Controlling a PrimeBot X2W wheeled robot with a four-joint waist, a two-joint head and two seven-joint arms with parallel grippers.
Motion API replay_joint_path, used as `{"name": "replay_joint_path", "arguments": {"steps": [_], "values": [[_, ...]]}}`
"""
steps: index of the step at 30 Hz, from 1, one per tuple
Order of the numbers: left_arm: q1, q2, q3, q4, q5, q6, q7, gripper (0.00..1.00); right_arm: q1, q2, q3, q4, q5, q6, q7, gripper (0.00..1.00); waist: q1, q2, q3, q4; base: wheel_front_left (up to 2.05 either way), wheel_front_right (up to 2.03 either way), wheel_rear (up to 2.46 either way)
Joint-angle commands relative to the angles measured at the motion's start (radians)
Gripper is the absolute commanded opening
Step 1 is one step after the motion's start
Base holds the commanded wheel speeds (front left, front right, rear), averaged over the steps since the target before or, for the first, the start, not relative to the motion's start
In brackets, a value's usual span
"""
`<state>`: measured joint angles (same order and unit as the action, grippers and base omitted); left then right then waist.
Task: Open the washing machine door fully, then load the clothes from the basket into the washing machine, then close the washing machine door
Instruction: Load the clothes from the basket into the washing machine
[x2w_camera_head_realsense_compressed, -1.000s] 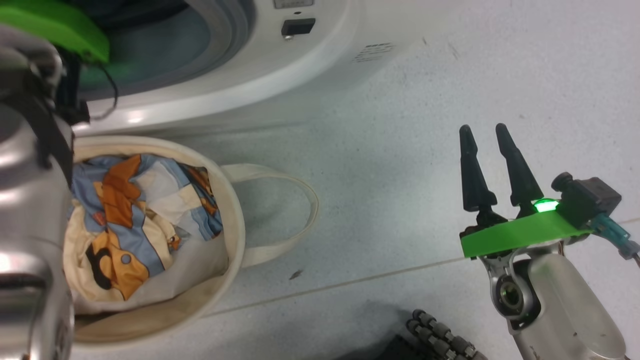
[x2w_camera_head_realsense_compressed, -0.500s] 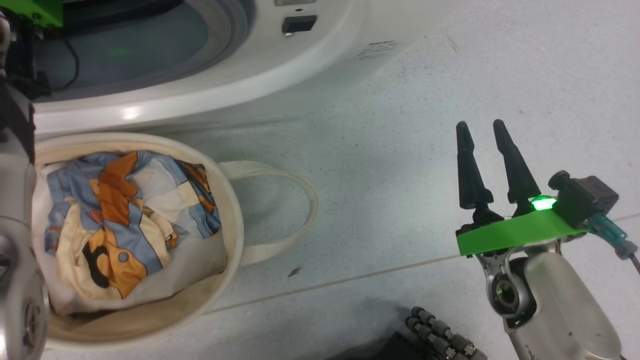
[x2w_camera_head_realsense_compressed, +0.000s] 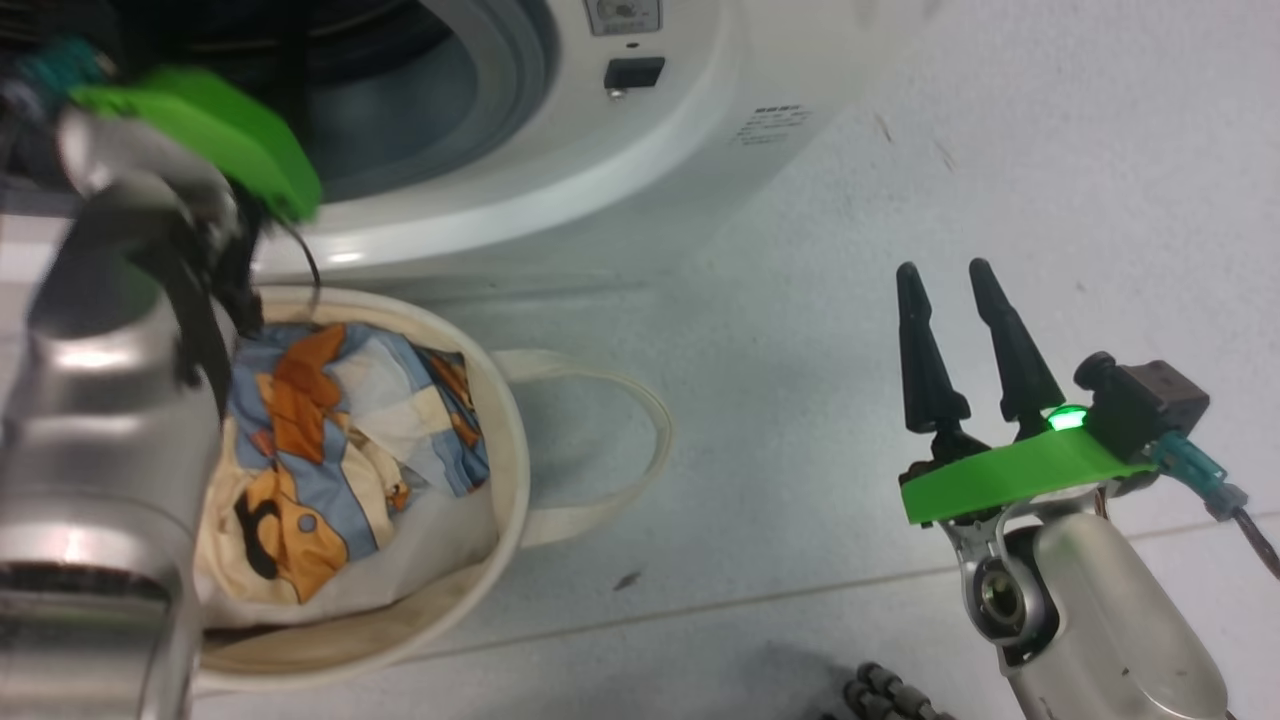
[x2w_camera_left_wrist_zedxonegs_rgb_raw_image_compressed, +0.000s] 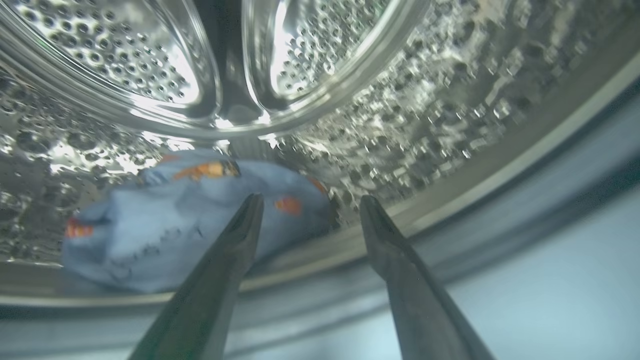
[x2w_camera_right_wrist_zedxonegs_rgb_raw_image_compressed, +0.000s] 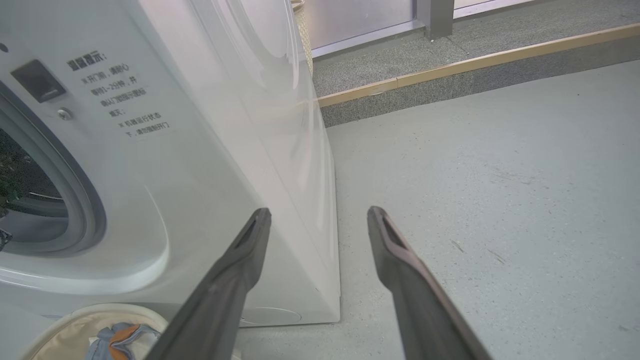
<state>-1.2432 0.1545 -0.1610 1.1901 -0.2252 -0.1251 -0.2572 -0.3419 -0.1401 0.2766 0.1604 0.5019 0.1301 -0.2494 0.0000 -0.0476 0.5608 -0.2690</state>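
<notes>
A pale grey speckled floor (x2w_camera_head_realsense_compressed: 800, 300) runs under everything, scuffed in places. At the far left the left gripper (x2w_camera_left_wrist_zedxonegs_rgb_raw_image_compressed: 311, 200) reaches into the perforated steel drum (x2w_camera_left_wrist_zedxonegs_rgb_raw_image_compressed: 440, 115) of the white front-loading washing machine (x2w_camera_head_realsense_compressed: 680, 170). Its two long dark fingers have just sprung apart and hold nothing. Just beyond their tips a bundle of light blue fabric with small orange prints (x2w_camera_left_wrist_zedxonegs_rgb_raw_image_compressed: 165, 235) lies on the drum's bottom, apart from both fingers. I judge that one piece has just been dropped in, so loading is under way but not finished. Below the machine's mouth the round cream-white canvas basket (x2w_camera_head_realsense_compressed: 512, 440) stands on the floor close against the machine's front. It holds more of the clothes (x2w_camera_head_realsense_compressed: 340, 440), blue, orange and cream, crumpled together. One loop handle (x2w_camera_head_realsense_compressed: 657, 430) lies flat on the floor to its right. The next move likely calls for the left arm to draw out of the drum and go down to the basket. Well to the right the right gripper (x2w_camera_head_realsense_compressed: 944, 266) hovers over bare floor, fingers apart and empty. In the right wrist view a raised grey step with a brass-coloured edge strip (x2w_camera_right_wrist_zedxonegs_rgb_raw_image_compressed: 475, 65) bounds the room beyond the machine
</notes>
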Motion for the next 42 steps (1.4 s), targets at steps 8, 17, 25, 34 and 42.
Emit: {"name": "replay_joint_path", "arguments": {"steps": [8, 17, 25, 34, 42], "values": [[0.124, 0.011, -0.033, -0.052, -0.005, -0.005, -0.005, 1.0, 0.017, -0.032, 0.043, 0.014, 0.016, 0.001, -0.012, 1.0, 0.0, 0.0, -0.134, 0.063, 0.0, 0.0, 0.0], [0.343, -0.008, 0.022, -0.255, -0.101, -0.005, -0.005, 1.0, 0.026, -0.069, 0.065, 0.038, 0.019, 0.001, -0.012, 1.0, 0.0, 0.0, -0.249, 0.143, 0.0, 0.0, 0.0], [0.537, -0.032, 0.042, -0.385, -0.141, -0.005, -0.005, 1.0, 0.041, -0.105, 0.107, 0.051, 0.039, 0.001, -0.012, 1.0, 0.0, 0.0, -0.338, 0.221, 0.0, 0.0, 0.0], [0.712, -0.024, 0.094, -0.55, -0.168, -0.005, -0.005, 1.0, 0.068, -0.124, 0.096, 0.039, 0.026, 0.001, -0.012, 1.0, 0.0, 0.0, -0.391, 0.282, 0.0, 0.0, 0.0], [0.79, -0.06, 0.163, -0.574, -0.126, 0.011, -0.005, 1.0, 0.09, -0.121, 0.078, 0.034, 0.001, 0.001, -0.012, 1.0, 0.0, 0.0, -0.408, 0.308, 0.0, 0.0, 0.0]]}}
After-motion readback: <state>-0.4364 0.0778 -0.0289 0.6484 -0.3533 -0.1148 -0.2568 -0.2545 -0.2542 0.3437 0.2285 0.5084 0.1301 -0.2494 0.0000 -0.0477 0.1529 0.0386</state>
